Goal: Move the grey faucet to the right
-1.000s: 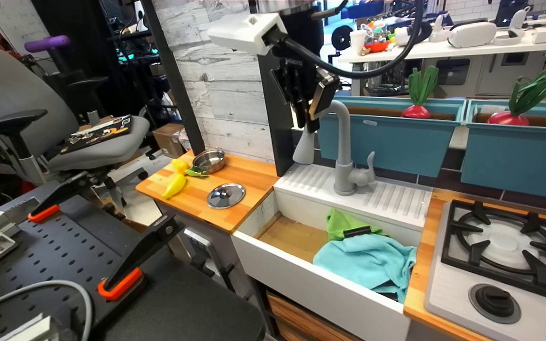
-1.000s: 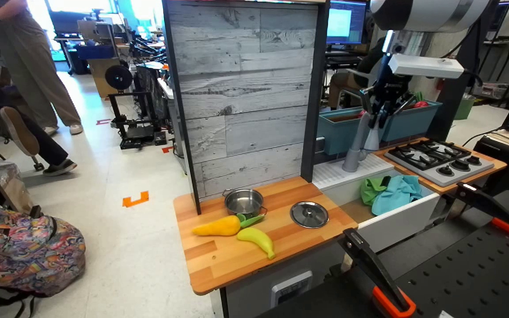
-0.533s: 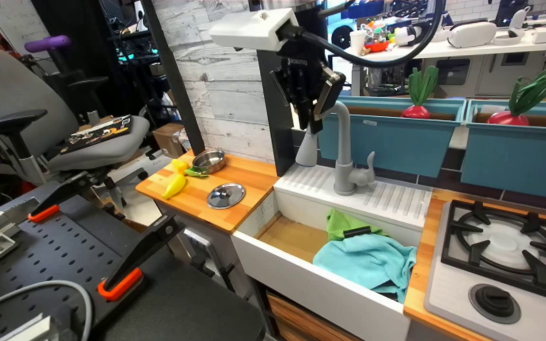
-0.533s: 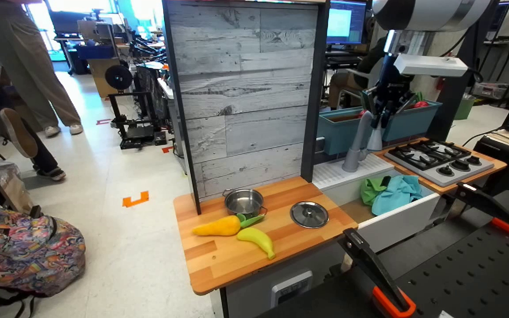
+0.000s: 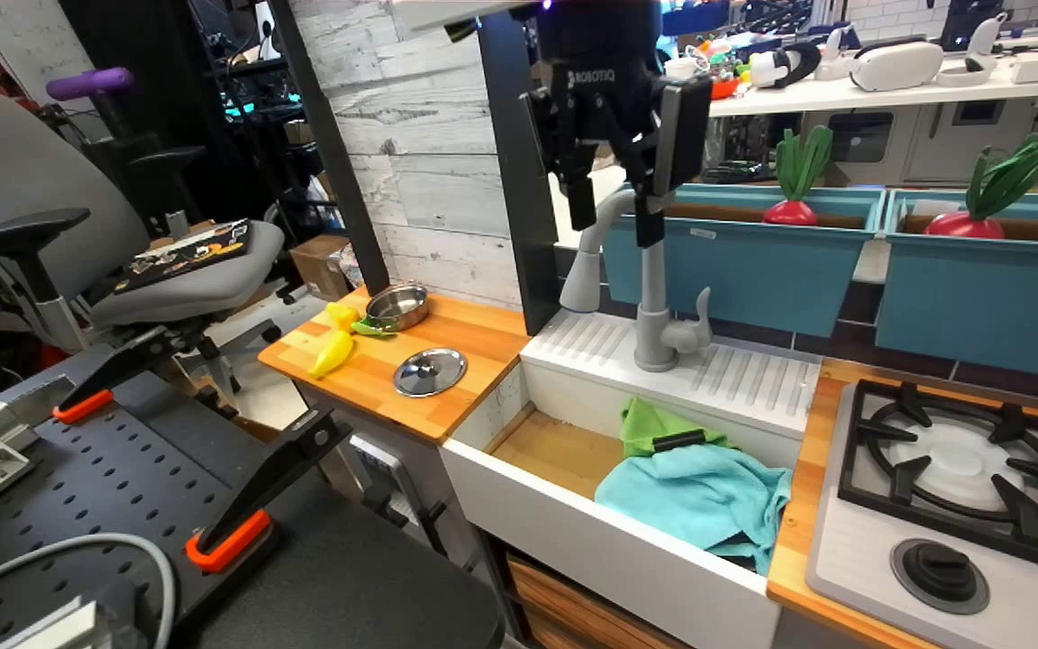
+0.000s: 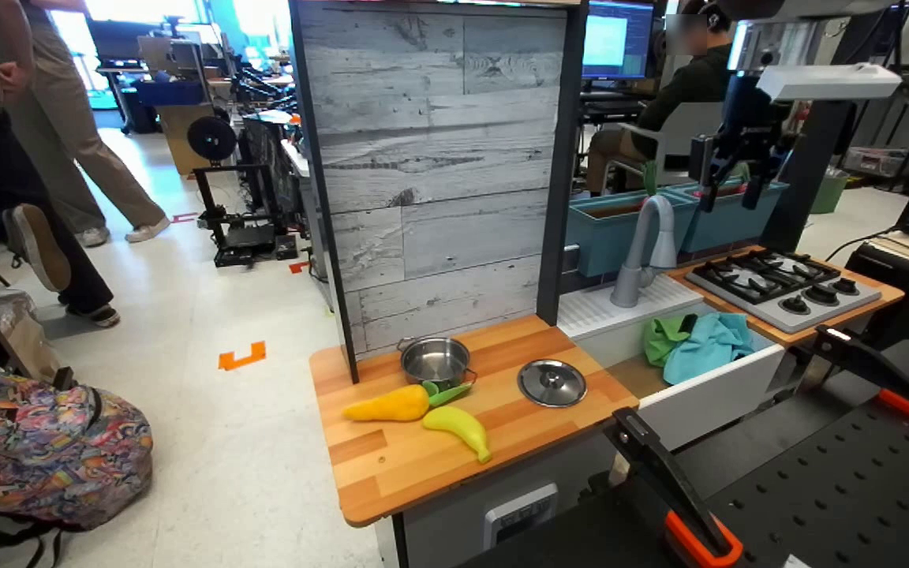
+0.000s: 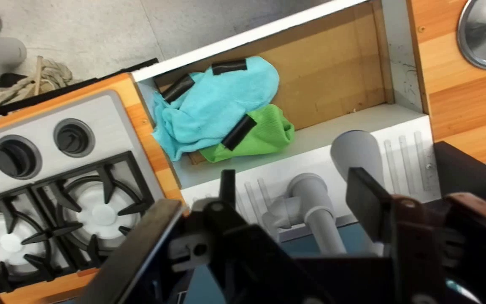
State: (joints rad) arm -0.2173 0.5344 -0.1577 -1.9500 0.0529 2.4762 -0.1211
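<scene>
Rising from the white ridged ledge behind the sink is the grey faucet (image 5: 654,293), its stem upright. Its spout curls over toward the wooden counter side in an exterior view, ending in a flared head (image 6: 663,251). My gripper (image 5: 616,218) is open, with its two fingers well apart. An exterior view shows the gripper (image 6: 731,197) off to one side of the spout, apart from it, holding nothing. From the wrist view the faucet base (image 7: 308,188) appears beyond the gap of the gripper (image 7: 291,181), and one finger (image 7: 365,198) covers part of the spout head.
Teal planters (image 5: 735,270) with radishes hang behind the faucet. A dark post (image 5: 519,234) stands beside the ledge. Cloths (image 5: 699,496) lie in the sink (image 5: 609,550). A stove (image 5: 852,577) flanks it; a pot (image 6: 435,363) and lid (image 6: 552,383) sit on the wooden counter.
The gripper has gone from shut beside the spout to open. It has drawn away from the faucet, toward the stove side in an exterior view. The spout head has shifted only slightly.
</scene>
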